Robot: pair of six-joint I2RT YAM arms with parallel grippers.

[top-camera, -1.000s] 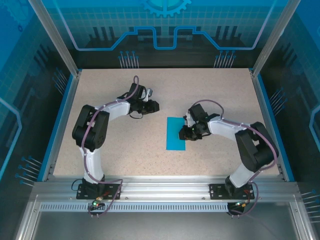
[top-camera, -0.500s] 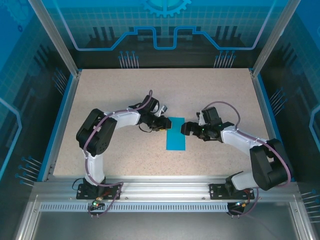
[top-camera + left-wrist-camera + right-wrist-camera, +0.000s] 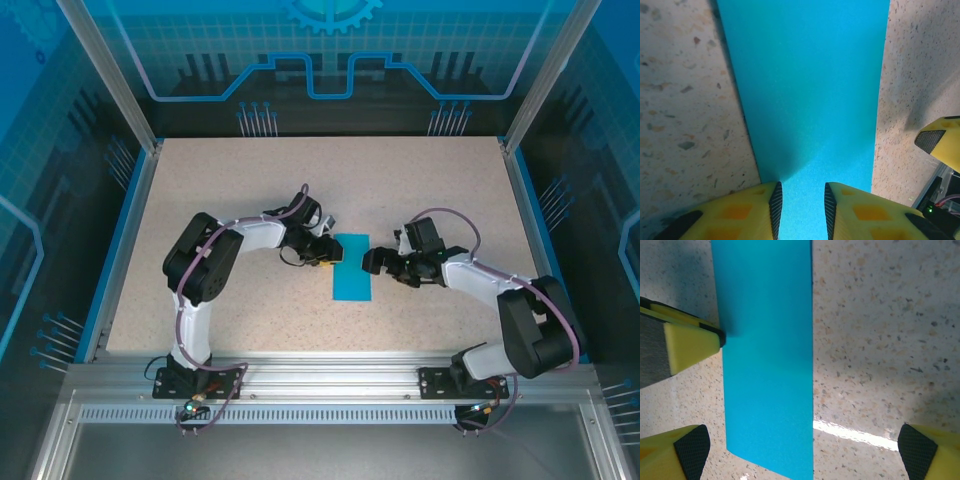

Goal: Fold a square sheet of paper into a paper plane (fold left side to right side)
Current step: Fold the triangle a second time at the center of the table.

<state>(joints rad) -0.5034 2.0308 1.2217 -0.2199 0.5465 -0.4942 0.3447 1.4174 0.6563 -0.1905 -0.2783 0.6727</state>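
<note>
We see our left gripper [image 3: 801, 195] at the paper's [image 3: 351, 270] nine o'clock edge, jaws narrowly parted over it. Our right gripper [image 3: 801, 452], at three o'clock, is released wide.

Matt, smooth blue paper [image 3: 352, 275] on speckled, faintly glossy table [image 3: 420, 190].

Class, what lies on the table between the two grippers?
The blue sheet of paper lies flat between the left gripper and the right gripper; the top external view shows it.
</note>
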